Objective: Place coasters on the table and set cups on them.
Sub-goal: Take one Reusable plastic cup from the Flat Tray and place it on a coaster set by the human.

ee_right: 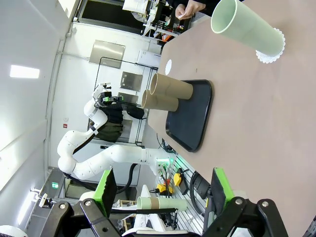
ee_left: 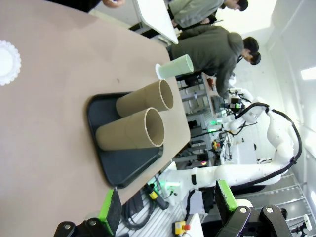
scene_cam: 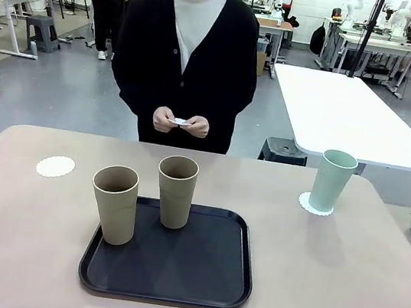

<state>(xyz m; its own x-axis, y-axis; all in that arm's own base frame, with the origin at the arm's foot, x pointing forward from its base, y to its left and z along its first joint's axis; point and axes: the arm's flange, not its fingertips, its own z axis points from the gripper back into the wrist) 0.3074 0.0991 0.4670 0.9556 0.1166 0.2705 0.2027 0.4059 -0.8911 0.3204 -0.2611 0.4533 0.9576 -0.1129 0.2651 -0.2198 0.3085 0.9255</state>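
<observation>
Standing in the black tray (scene_cam: pixel 188 271), a shallow rounded-square dish with a raised rim and a matte floor, are two beige-brown cups. The left beige cup (scene_cam: pixel 114 204) is upright close against the tray's left rim. The right beige cup (scene_cam: pixel 176 191) is upright farther back, near the far rim, just beside the first without touching it. Both are tall, handleless, tapered tumblers with a dull matte finish, wider at the mouth than at the base, and their open mouths show only bare inner walls. The tray lies on the tan counter (scene_cam: pixel 341 283), a smooth top with rounded corners.

Off to the right, well apart from the tray, the mint cup (scene_cam: pixel 334 181) stands upright on a white coaster (scene_cam: pixel 307 204), whose scalloped, doily-like edge peeks out around the base. In the right wrist view the inside of this cup looks bare too. A second coaster (scene_cam: pixel 56 166), a thin white disc with the same frilled edge, lies flat on the counter's left side, beyond the tray. A third coaster (scene_cam: pixel 180 121) is held between the person's hands (scene_cam: pixel 194 127) at the far side of the counter.

The left gripper (ee_left: pixel 165 197) hangs back from the tray with its green-padded fingers spread wide and holds nothing. The right gripper (ee_right: pixel 162 182) is likewise spread wide, pinching nothing.
</observation>
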